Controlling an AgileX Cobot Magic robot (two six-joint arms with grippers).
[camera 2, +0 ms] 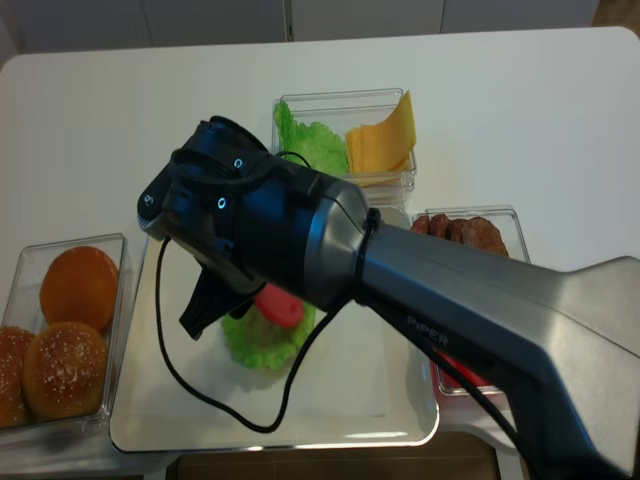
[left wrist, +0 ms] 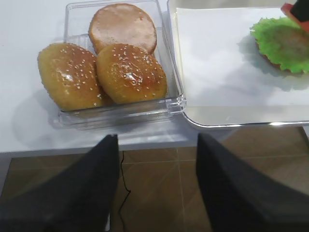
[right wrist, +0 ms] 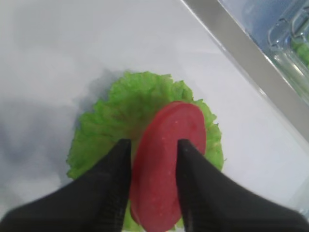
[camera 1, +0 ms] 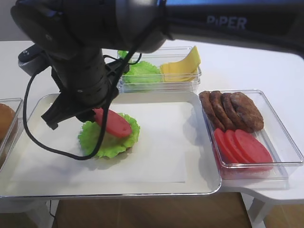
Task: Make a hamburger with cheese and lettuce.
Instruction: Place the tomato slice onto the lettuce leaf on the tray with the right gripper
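While right fingers (right wrist: 120, 179) grip tomato slice (right wrist: 166, 162) over hamburger (right wrist: 120, 121), left fingers (left wrist: 96, 188) spread apart

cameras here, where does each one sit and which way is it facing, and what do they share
Exterior high: front of table, angled down at the tray; right arm fills the top.
Right wrist: straight down past the right gripper holding the tomato slice over the hamburger.
Left wrist: off the table edge, facing the bun box; left gripper open.
Realsense: overhead; right arm crosses.
All show the hamburger.
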